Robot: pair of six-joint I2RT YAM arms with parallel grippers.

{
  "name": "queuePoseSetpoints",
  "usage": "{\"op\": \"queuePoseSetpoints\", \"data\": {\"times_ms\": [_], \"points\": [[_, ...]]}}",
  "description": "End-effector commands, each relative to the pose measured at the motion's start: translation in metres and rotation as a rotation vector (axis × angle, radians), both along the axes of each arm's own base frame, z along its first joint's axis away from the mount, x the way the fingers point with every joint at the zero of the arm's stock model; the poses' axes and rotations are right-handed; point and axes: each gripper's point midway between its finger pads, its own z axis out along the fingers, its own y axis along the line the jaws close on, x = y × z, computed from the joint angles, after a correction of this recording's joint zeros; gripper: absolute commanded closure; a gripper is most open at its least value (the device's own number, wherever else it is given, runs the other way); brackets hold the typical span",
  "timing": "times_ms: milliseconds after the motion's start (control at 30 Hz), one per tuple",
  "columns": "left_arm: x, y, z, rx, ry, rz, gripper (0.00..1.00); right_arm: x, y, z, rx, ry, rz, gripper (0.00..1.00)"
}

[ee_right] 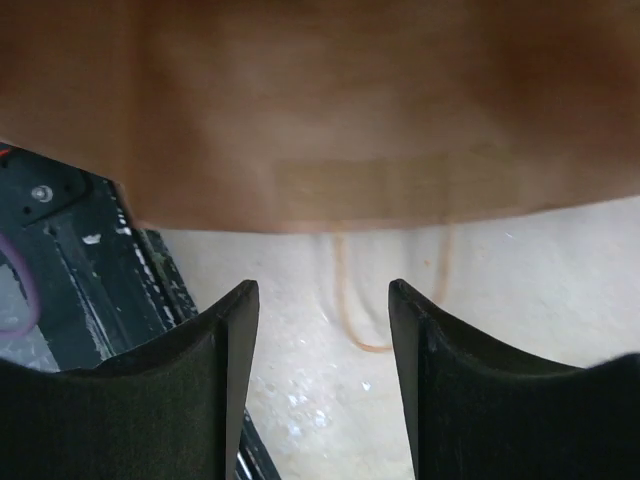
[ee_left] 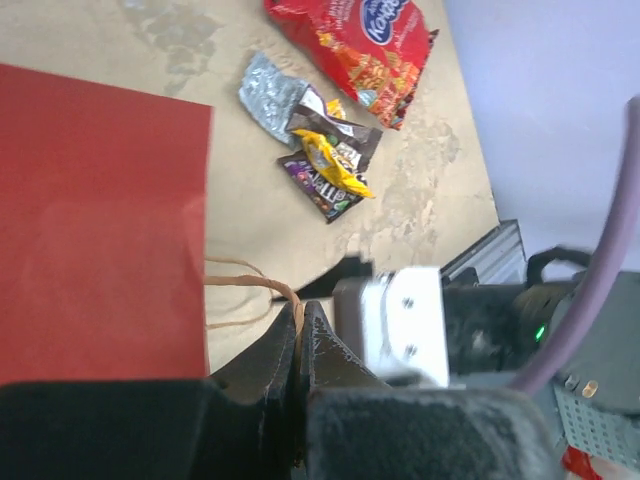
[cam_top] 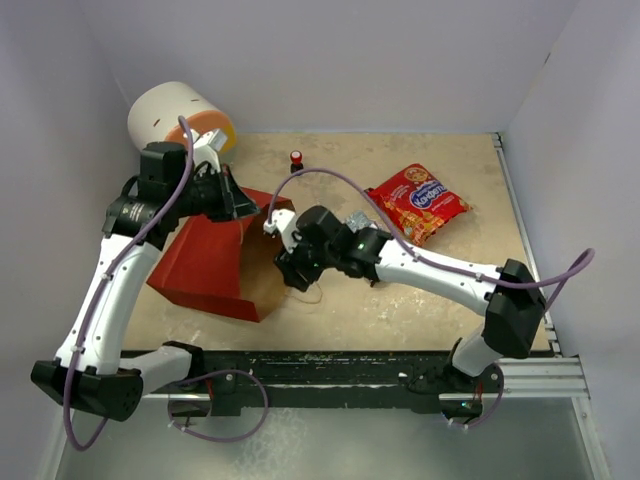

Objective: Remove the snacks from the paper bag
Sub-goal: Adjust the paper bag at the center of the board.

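The red paper bag [cam_top: 205,262] lies on its side, its brown mouth [cam_top: 265,272] facing right. My left gripper [cam_top: 255,205] is shut on the bag's upper twine handle [ee_left: 250,285], pinched between the jaws [ee_left: 298,318], holding the top edge up. My right gripper [cam_top: 293,275] is open and empty at the mouth; in the right wrist view [ee_right: 322,295] it hangs over the lower twine loop [ee_right: 372,310] below the brown bag wall [ee_right: 320,110]. The red chip bag [cam_top: 418,202] [ee_left: 355,40] lies on the table to the right. Silver [ee_left: 268,95], purple-brown [ee_left: 340,130] and yellow [ee_left: 335,165] candy packets lie beside it.
A white cylinder with an orange face [cam_top: 178,115] stands at the back left. A tiny red-and-black knob [cam_top: 297,158] sits at the back centre. The black rail [cam_top: 330,368] runs along the near edge. Grey walls close in both sides.
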Motion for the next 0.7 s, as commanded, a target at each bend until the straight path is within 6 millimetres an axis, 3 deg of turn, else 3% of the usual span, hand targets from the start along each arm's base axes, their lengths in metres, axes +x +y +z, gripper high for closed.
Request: {"op": "queuePoseSetpoints", "data": {"times_ms": [0,167,233,433,567,667], "points": [[0.01,-0.031,0.043,-0.091,-0.156,-0.143,1.0,0.008,0.034,0.027,0.193,-0.064,-0.023,0.43],[-0.003,-0.072,0.042,-0.12,-0.135,-0.218,1.0,0.007,0.037,0.024,0.227,-0.043,-0.049,0.42],[-0.009,-0.079,0.034,-0.116,-0.106,-0.212,1.0,0.004,0.036,0.019,0.225,-0.042,-0.032,0.42],[-0.039,-0.053,0.019,-0.08,-0.074,-0.111,1.0,-0.007,0.025,0.009,0.237,-0.09,0.041,0.42],[-0.062,-0.031,-0.001,-0.019,-0.009,-0.055,1.0,-0.027,0.022,0.007,0.264,-0.19,0.213,0.41],[-0.075,-0.014,-0.007,0.024,0.02,0.005,1.0,-0.044,0.021,0.022,0.324,-0.365,0.377,0.41]]}}
